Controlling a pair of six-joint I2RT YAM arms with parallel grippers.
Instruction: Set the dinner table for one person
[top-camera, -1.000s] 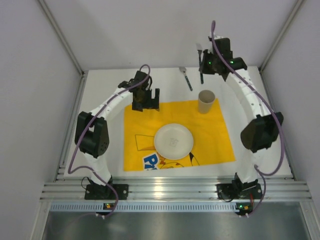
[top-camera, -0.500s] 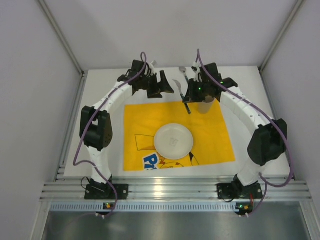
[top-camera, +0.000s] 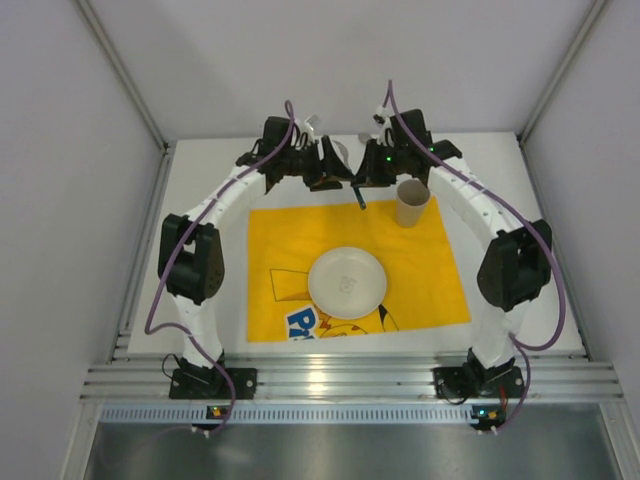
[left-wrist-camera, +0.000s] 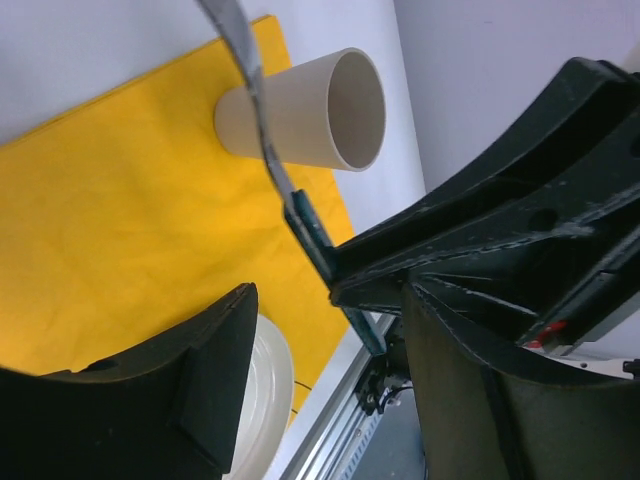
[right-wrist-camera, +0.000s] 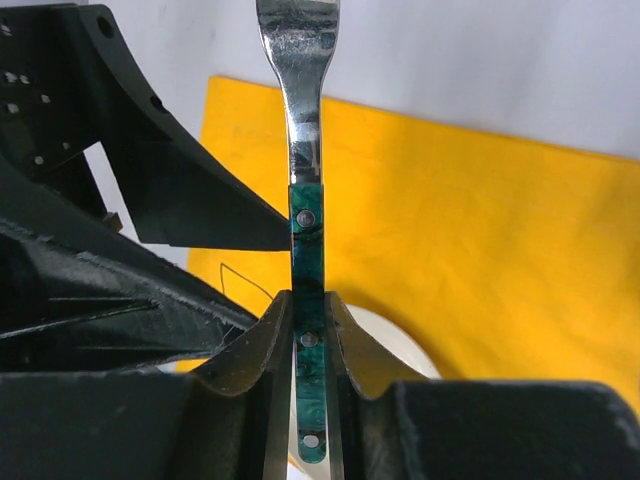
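Observation:
My right gripper (right-wrist-camera: 308, 335) is shut on the green handle of a metal utensil (right-wrist-camera: 304, 150); its head runs out of the top of the right wrist view. In the top view the right gripper (top-camera: 366, 176) holds the utensil (top-camera: 359, 198) above the back edge of the yellow cloth (top-camera: 280, 240). My left gripper (top-camera: 336, 172) is open and right beside it, with the handle (left-wrist-camera: 312, 232) passing between its fingers (left-wrist-camera: 215, 350). A white plate (top-camera: 347, 282) lies mid-cloth and a beige cup (top-camera: 412, 203) stands at its back right, on the white dinner table (top-camera: 200, 190).
The ribbed aluminium rail (top-camera: 350, 380) runs along the near edge with both arm bases on it. Grey walls close in the table on the left, right and back. The two grippers crowd each other at the back centre.
The right gripper carried the utensil left from the back right corner to the back centre. The left gripper swung back and right to meet it.

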